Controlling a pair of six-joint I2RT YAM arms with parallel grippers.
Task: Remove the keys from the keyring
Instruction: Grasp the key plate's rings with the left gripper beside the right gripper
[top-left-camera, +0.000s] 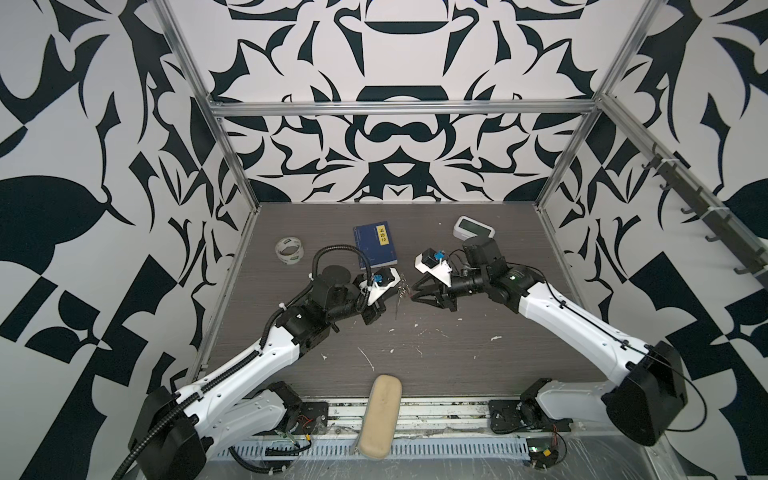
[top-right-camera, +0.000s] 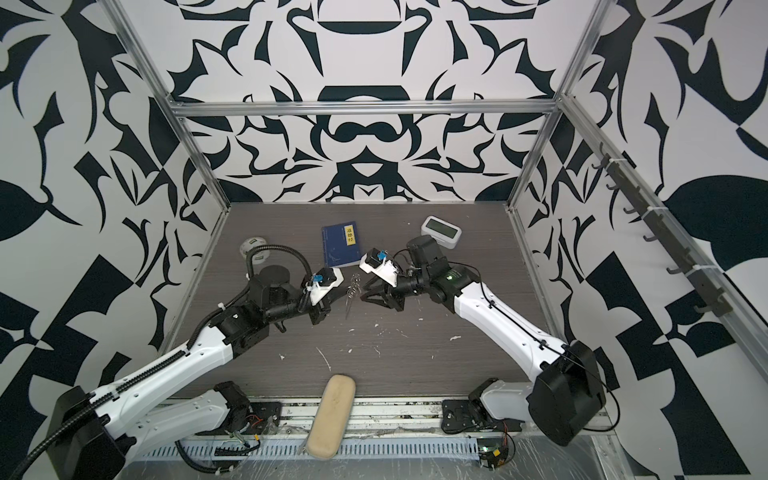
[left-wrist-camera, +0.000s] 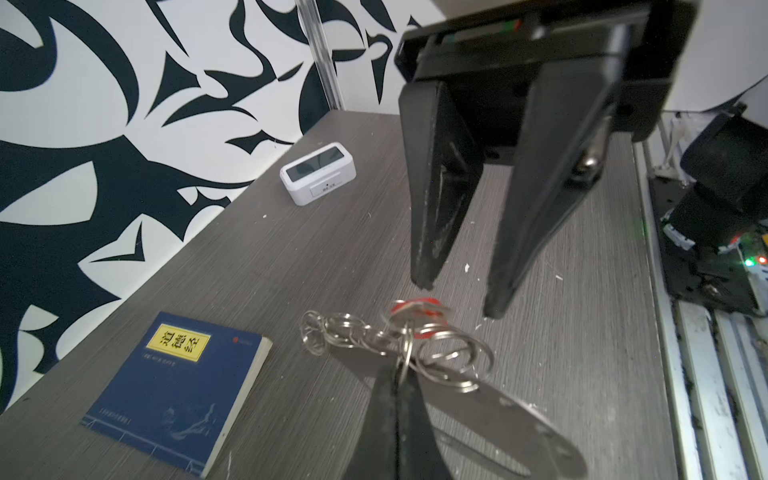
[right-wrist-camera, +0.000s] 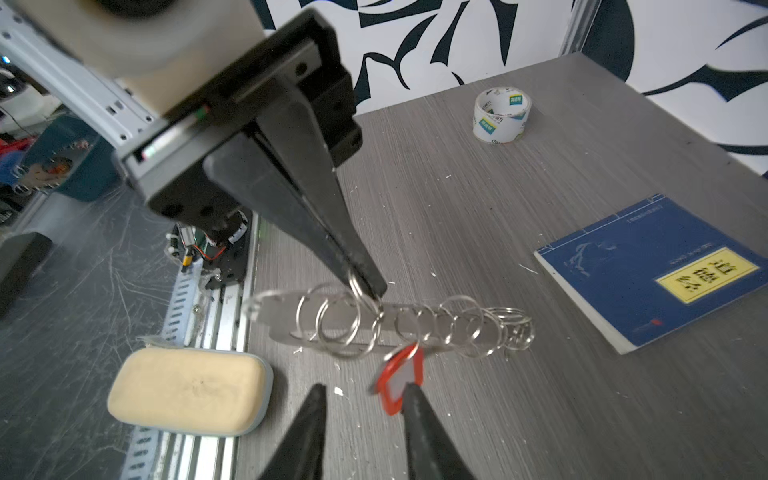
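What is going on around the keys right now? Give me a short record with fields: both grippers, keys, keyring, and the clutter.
left gripper: shut, pinching a ring of the keyring
right gripper: open, fingertips beside the keys, gripping nothing
keyring: lifted, hanging above the table
keys: red-tagged, attached to the ring chain, not yet off
far side: blue book, tape roll, white clock
front edge: beige case
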